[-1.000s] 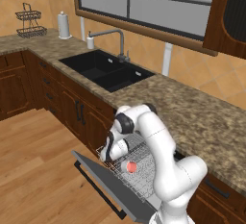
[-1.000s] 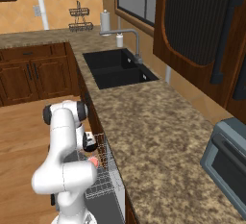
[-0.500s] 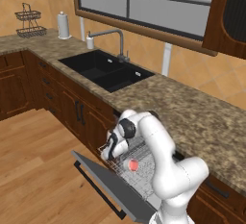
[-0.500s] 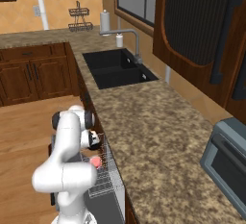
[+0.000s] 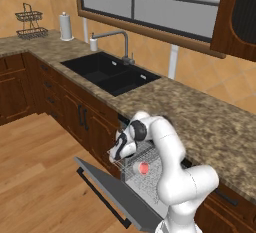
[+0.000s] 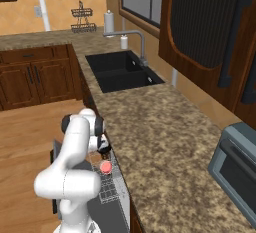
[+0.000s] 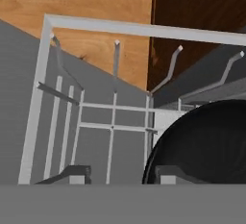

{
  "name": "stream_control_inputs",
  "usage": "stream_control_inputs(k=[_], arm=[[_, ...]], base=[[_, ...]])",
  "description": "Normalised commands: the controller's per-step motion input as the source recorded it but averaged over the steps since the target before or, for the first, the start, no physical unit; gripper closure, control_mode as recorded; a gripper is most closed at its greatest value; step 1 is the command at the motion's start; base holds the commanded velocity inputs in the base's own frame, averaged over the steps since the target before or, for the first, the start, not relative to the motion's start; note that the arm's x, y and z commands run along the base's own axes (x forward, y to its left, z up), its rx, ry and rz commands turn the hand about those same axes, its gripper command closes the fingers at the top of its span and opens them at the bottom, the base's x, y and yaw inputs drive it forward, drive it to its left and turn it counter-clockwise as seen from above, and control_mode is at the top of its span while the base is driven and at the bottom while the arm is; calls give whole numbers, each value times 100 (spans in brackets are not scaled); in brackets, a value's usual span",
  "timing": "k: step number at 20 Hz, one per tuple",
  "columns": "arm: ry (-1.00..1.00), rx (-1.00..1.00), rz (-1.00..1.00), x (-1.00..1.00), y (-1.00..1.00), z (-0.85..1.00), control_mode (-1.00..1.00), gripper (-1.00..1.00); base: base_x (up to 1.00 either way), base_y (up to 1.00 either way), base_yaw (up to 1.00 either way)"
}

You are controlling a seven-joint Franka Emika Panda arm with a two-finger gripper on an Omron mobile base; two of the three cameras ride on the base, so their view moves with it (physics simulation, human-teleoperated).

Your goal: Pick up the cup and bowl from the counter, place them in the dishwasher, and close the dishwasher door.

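Your gripper (image 7: 117,174) hangs over the dishwasher's wire rack (image 7: 113,117) with its jaws apart, gripping nothing. The black bowl (image 7: 204,143) sits in that rack beside one fingertip, the cup (image 5: 144,167) further in. You'll find no legible writing.

Flat, even rendered light, bright on the wall tiles above the sink (image 5: 112,74), with no visible source. Shadows are faint. No glare or edge distortion. The base views look soft and pixelated; the rack (image 7: 115,117) wires show sharp.
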Motion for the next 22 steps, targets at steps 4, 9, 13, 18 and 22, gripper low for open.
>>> stream_control_inputs(k=[4, 9, 13, 18, 22], arm=[[-5, -4, 0, -27, 24, 52, -100, -100], [-8, -9, 0, -46, 34, 67, -100, -100], [-1, 0, -4, -96, 52, 95, -100, -100], [-1, 6, -6, -98, 55, 100, -100, -100], [-10, 1, -9, -71, 23, 100, -100, -100]], base=[[0, 0, 0], [0, 0, 0], [0, 0, 0], [0, 0, 0], [0, 0, 0]])
